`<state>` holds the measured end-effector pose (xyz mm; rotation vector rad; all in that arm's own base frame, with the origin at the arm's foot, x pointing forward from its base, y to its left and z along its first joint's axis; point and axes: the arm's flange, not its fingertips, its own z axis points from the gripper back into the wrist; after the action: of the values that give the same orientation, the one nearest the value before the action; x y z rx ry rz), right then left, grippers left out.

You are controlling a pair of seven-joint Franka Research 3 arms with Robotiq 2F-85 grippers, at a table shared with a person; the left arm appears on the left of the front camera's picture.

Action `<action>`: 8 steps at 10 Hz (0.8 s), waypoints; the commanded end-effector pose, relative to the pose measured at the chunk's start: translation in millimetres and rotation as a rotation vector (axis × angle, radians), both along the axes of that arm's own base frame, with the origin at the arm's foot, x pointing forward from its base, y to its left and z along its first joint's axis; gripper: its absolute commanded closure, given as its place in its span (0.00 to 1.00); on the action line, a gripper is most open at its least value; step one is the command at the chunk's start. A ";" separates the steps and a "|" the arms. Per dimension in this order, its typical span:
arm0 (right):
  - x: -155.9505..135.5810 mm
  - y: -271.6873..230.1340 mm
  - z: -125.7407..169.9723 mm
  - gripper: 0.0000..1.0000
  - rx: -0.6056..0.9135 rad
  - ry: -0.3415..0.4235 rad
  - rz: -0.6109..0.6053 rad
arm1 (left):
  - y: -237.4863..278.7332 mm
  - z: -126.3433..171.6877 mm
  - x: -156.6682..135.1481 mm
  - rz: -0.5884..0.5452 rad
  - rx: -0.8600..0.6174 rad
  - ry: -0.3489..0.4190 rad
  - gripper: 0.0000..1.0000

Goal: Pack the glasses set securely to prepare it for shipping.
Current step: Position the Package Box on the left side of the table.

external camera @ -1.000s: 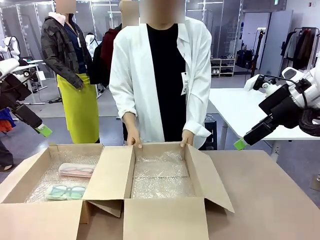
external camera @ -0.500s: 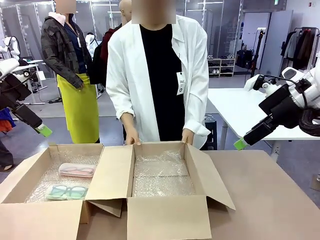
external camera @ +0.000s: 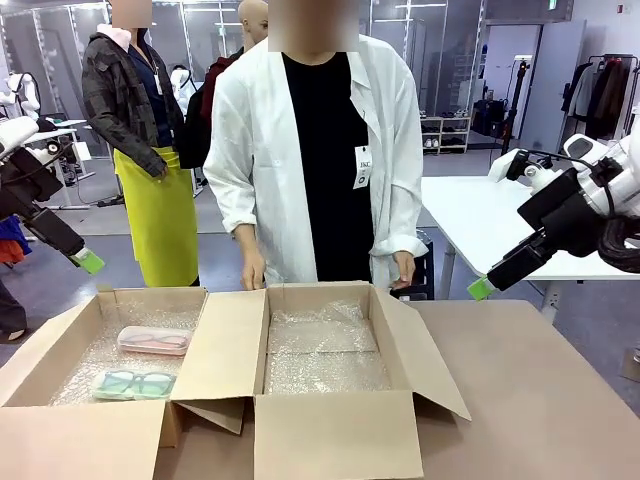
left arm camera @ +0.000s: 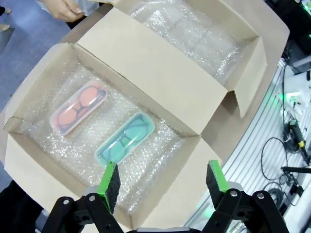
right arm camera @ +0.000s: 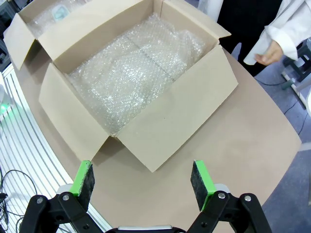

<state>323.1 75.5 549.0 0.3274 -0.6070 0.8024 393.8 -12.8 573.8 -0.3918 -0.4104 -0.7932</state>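
Observation:
The glasses set lies flat on bubble wrap inside the left cardboard box point(external camera: 150, 295): a pink case point(external camera: 153, 340) at the back and a mint-green case point(external camera: 132, 383) in front of it. From above, the left wrist view has the pink case point(left arm camera: 78, 107) and the mint-green case point(left arm camera: 125, 138) side by side. My left gripper point(left arm camera: 164, 180) hangs open high over that box's near corner; from the front the left gripper point(external camera: 88, 262) is raised at the far left. My right gripper point(right arm camera: 142, 178) is open and empty above the bare table beside the right box; the right gripper point(external camera: 482, 288) hangs at the right.
A second open cardboard box point(external camera: 335, 440) lined with bubble wrap point(right arm camera: 136, 68) stands beside the first, its flaps spread outward. A person in a white coat stands at the far edge, one hand point(external camera: 253, 275) just above the box rim and the other hand point(external camera: 402, 270) lifted clear. The brown tabletop point(external camera: 540, 390) lies right.
The person has let go of the right box's far rim and drawn both hands back. Both arms have stayed still.

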 end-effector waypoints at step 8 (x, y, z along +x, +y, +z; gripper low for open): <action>-1.1 1.4 0.6 0.00 -0.008 -0.009 0.004 | -0.2 4.0 2.3 0.014 0.020 -0.005 0.10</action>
<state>323.1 75.5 549.0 0.3272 -0.6069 0.8025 393.8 -12.8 573.8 -0.3918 -0.4104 -0.7932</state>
